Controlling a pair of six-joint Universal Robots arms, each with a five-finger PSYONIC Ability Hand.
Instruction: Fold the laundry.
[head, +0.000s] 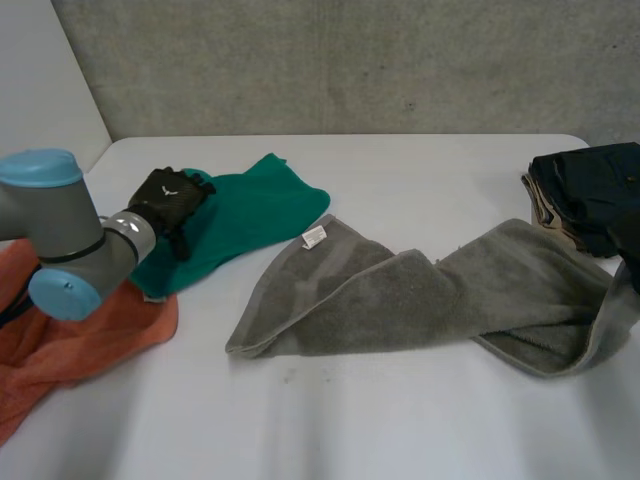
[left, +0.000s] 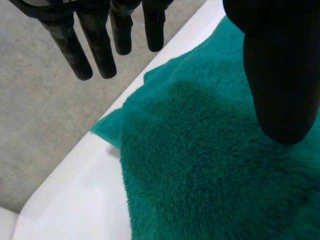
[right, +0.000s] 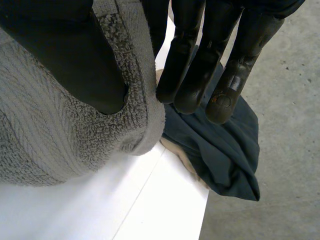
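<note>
An orange cloth (head: 70, 340) lies crumpled at the far left of the desk (head: 400, 420). The view's edge cuts it off, and the left arm (head: 60, 240) hides part of it. That arm reaches forward over it, and the left hand (head: 172, 200) is palm down above the near-left end of a green towel (head: 255, 210), covering that end. In the left wrist view its fingers (left: 95, 45) are straight and set well apart from the thumb (left: 280, 80), with nothing held. Whether the thumb touches the pile is hard to make out. The green towel (left: 200, 175) lies flat, its long axis slanting from near left to far right, with one corner near the desk's back edge.

The grey towel (head: 420, 300) lies in the middle of the desk, its long axis running left to right, twisted about midway. A white label (head: 314, 237) sits at its far-left corner. Its left end lies flat and doubled over. Its right end lifts off the desk at the head view's edge, where whatever holds it is cut off. In the right wrist view the right hand (right: 65, 55) pinches the hemmed edge of the grey towel (right: 50, 135), with the thumb on one face and the fingers (right: 200, 65) on the other.

Dark clothes (head: 590, 190) sit just beyond at the far right, over a tan layer (head: 545, 215), and the frame clips them. In the right wrist view the dark clothes (right: 225, 150) overhang the desk's edge.
</note>
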